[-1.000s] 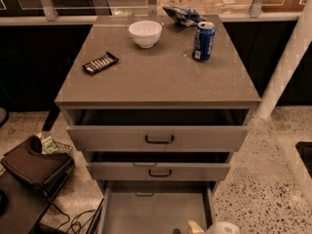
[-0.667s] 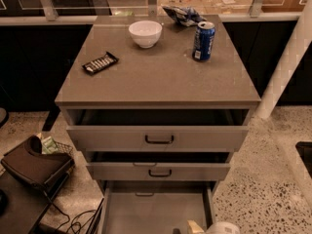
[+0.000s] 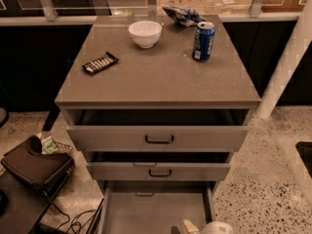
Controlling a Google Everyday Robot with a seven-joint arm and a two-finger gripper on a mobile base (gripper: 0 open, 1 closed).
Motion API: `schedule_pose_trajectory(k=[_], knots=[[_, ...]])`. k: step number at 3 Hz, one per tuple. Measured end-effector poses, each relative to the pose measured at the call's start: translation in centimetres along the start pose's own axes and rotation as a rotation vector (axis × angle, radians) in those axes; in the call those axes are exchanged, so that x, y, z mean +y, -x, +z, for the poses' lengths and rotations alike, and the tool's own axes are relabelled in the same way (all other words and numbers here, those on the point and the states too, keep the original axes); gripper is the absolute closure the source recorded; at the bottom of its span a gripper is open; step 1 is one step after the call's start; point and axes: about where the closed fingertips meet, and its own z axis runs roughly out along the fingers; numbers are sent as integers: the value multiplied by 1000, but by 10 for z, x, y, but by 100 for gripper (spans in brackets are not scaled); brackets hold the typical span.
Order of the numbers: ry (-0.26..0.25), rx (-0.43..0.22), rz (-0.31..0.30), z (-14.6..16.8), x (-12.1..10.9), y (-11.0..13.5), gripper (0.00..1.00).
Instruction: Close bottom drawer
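Grey table (image 3: pixel 156 82) with three drawers is seen from above and in front, on a speckled floor (image 3: pixel 265 179). All three drawers are pulled out, each further than the one above. The top drawer (image 3: pixel 158 138) is opened a little and a dark bar handle is shown on its front. The middle drawer (image 3: pixel 158 171) is drawn slightly further out below it. The bottom drawer (image 3: pixel 156 211) is pulled out the furthest; its long plain grey inside is exposed, and its front is cut off by the lower edge of the view.

The pincer (image 3: pixel 191 226) is seen only in part at the very bottom, right of centre, over the front right part of the bottom drawer's inside, beside a white rounded part of the arm. It is released; whether the drawer is touched by it cannot be told.

On the table, a white bowl (image 3: pixel 145 33) is set near the back, a blue can (image 3: pixel 203 41) stands upright to its right, a crumpled bag (image 3: pixel 183 15) lies behind the can, and a dark wrapped bar (image 3: pixel 100 63) lies towards the left edge. A dark bag (image 3: pixel 34 165) is placed on the floor at the left.
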Motion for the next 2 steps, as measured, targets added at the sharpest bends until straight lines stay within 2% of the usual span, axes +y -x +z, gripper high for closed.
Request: schedule_pose_trajectory(k=[2], knots=[[-10,55,-55,31,-5,-7,0]])
